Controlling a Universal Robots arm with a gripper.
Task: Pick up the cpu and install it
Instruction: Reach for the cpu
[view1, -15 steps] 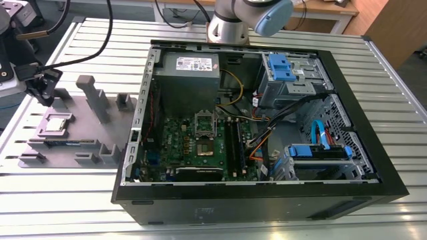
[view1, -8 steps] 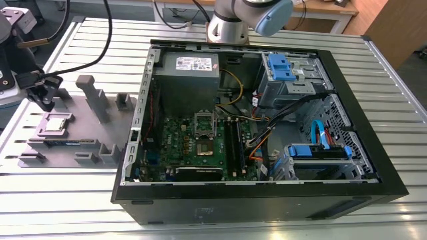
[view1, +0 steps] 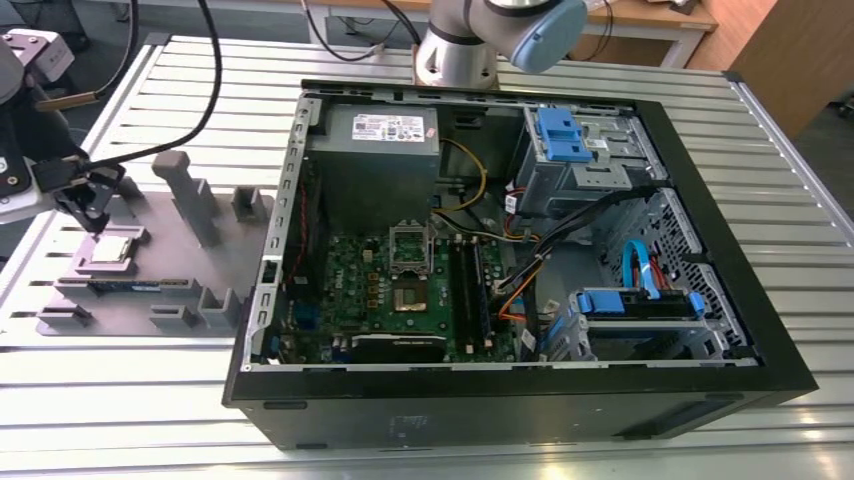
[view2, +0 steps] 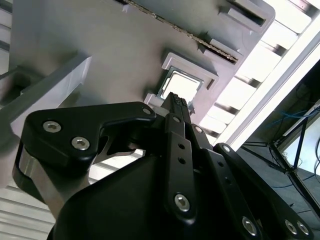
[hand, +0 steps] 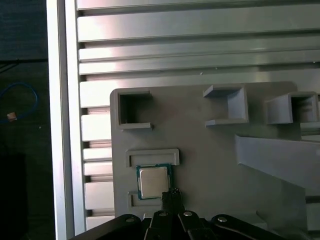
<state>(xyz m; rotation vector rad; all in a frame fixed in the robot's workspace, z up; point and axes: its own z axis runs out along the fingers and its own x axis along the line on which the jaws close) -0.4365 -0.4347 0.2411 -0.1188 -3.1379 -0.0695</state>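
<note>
First wrist view, pick-up step, by judgement: the tool (hand: 171, 193), fingertips closed together and empty, hangs at one corner of the cpu (hand: 152, 181), which lies in a recess of the grey fixture plate (hand: 200, 145) at lower centre; a grasp calls for opened fingers centred over the chip.

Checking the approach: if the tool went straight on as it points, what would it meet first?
Most likely the cpu, near its edge, seated on the grey fixture plate; the tool points down at it. Depth is unclear, so it might land on the plate beside it.
</note>
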